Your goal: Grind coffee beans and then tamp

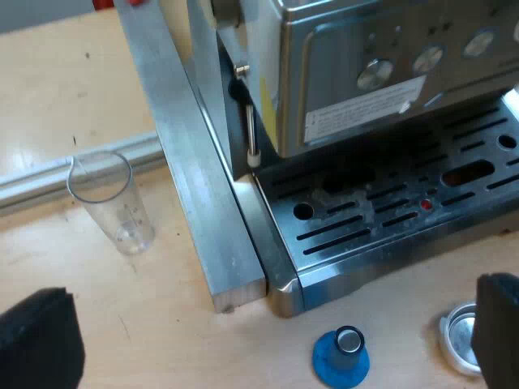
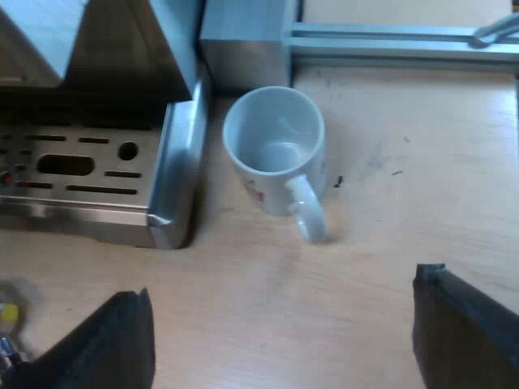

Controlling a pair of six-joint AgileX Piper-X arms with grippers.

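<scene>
Left wrist view: the espresso machine [image 1: 389,73] carries a pale sticker [image 1: 365,109] under its round knobs, but the print on it cannot be read. A thin steam wand [image 1: 251,130] hangs at the machine's side above the slotted drip tray [image 1: 381,219]. A measuring glass [image 1: 109,203] stands upright and clear on the light wooden counter [image 1: 97,275], beside a metal beam [image 1: 195,178] that runs along the machine; its faint marks are not legible. The blue tamper [image 1: 341,356] sits on the counter just before the drip tray's rim, and the round bowl of the metal holder [image 1: 458,332] lies near it, partly hidden by one black finger [image 1: 499,332]. The left gripper [image 1: 268,332] hovers over the counter with its fingers spread wide, holding nothing.

Right wrist view: a white mug [image 2: 276,150] stands on the same wood just beside the drip tray's corner [image 2: 170,219], handle toward the camera; a small red print on its wall is unreadable. Grey metal rails [image 2: 381,36] lie beyond it. The right gripper [image 2: 284,324] is wide open above bare counter, touching nothing.
</scene>
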